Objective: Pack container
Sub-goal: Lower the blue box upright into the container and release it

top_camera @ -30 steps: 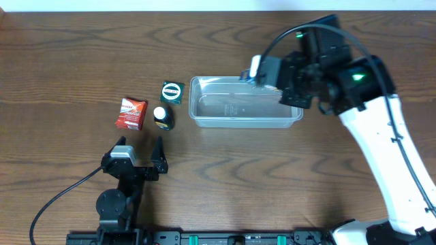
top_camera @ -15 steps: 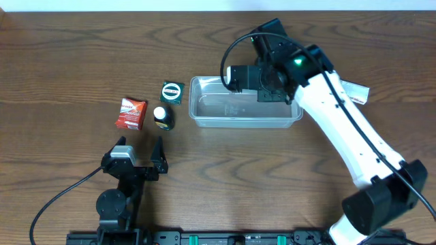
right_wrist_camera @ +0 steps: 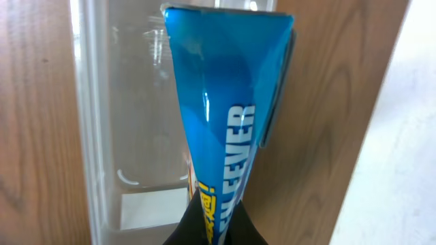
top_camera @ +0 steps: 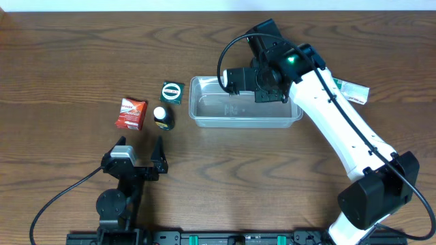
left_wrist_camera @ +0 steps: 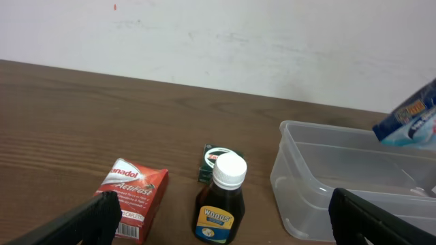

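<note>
The container (top_camera: 246, 120) is a clear plastic tub at mid-table; nothing shows inside it. It also shows in the left wrist view (left_wrist_camera: 320, 184) and the right wrist view (right_wrist_camera: 102, 136). My right gripper (top_camera: 231, 80) is shut on a blue packet (right_wrist_camera: 225, 102) and holds it over the middle of the tub's back rim; the packet also shows in the left wrist view (left_wrist_camera: 412, 122). My left gripper (top_camera: 141, 158) is open and empty near the front edge, its fingers apart in its own view (left_wrist_camera: 221, 207).
A red Panadol box (top_camera: 131, 113), a dark Woods bottle (top_camera: 163, 117) with a white cap and a small green box (top_camera: 172, 92) lie left of the tub. A pale packet (top_camera: 354, 90) lies to the right, behind the right arm.
My right gripper has carried the blue packet leftward from the tub's right end to over the middle of its back rim. The left arm has not moved.
</note>
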Robot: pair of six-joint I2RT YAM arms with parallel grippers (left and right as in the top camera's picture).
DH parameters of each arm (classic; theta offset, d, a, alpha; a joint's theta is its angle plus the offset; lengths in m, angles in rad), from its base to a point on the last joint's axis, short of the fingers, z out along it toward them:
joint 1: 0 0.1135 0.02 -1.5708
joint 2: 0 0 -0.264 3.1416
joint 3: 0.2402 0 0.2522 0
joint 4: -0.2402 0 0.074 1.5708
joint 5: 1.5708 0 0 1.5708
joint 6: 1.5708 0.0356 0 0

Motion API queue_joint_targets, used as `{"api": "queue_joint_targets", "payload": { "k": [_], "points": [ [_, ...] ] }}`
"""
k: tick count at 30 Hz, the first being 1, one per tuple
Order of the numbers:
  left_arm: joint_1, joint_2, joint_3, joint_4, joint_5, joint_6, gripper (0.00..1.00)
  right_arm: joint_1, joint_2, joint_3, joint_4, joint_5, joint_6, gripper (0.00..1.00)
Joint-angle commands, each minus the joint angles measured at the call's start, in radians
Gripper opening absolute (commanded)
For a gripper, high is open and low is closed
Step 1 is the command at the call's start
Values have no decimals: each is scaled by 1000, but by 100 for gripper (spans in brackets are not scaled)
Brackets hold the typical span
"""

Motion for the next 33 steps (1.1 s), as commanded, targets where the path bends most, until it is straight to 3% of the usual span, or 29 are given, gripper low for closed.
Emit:
{"api": "queue_joint_targets", "payload": {
  "k": [1,21,33],
  "points": [
    [5,-7,-17,-33,3,20,98,5,0,-11,-3,-43,-27,1],
    [5,-7,-17,-33,3,20,98,-84,0,-258,222,-124,-57,1],
    [5,-7,-17,-33,3,20,98,-86,0,-303,295,-139,-79,1]
  ]
}}
